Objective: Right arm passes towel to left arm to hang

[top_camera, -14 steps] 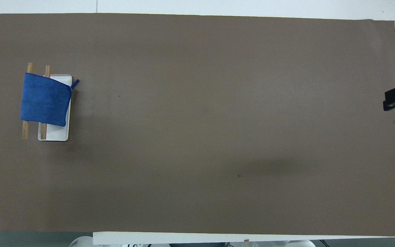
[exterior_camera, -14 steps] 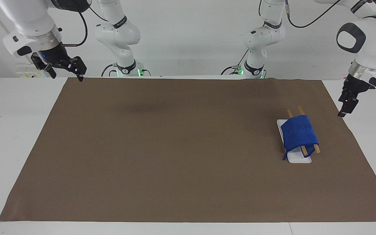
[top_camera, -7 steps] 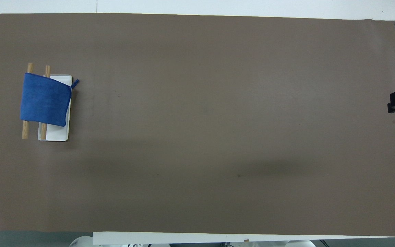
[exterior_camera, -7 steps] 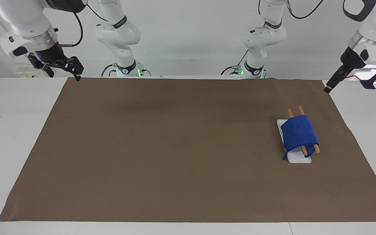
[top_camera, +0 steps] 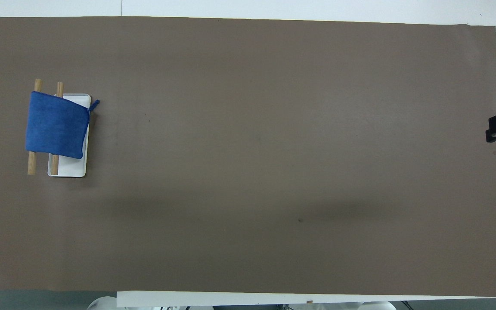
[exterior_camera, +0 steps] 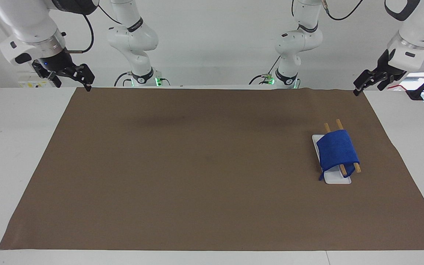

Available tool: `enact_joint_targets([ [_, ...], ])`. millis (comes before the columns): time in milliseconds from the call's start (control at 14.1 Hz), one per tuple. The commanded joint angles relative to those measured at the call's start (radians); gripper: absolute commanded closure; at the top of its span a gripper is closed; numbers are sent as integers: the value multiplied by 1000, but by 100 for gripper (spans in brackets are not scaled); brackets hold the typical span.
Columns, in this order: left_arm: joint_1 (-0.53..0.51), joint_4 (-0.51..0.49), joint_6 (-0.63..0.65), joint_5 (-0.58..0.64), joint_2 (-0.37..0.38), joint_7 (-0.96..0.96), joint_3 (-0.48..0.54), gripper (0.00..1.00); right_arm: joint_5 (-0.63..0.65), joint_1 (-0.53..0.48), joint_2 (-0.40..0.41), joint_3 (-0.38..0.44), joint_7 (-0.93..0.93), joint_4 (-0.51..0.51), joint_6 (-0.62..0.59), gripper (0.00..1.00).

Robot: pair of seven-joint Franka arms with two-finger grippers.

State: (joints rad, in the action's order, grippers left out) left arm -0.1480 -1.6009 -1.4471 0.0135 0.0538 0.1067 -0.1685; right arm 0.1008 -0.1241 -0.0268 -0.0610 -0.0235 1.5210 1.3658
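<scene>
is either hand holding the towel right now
No, the towel hangs draped over the two wooden rods of the rack, with the left hand and right hand both up and away from it.

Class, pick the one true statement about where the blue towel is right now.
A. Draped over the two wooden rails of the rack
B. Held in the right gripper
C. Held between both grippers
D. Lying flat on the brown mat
A: the towel lies draped over the wooden rails of the white-based rack, with both grippers up at the table's ends.
</scene>
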Motion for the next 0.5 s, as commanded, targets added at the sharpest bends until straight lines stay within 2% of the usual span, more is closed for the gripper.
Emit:
enact_joint_targets([
  [0,34,215,105,-10,-172,-15,3,0,-16,-11,-13,-3,25,16,-5,0],
  [426,84,222,96,43,-173,-57,0,0,-16,-11,-13,-3,25,16,-5,0],
])
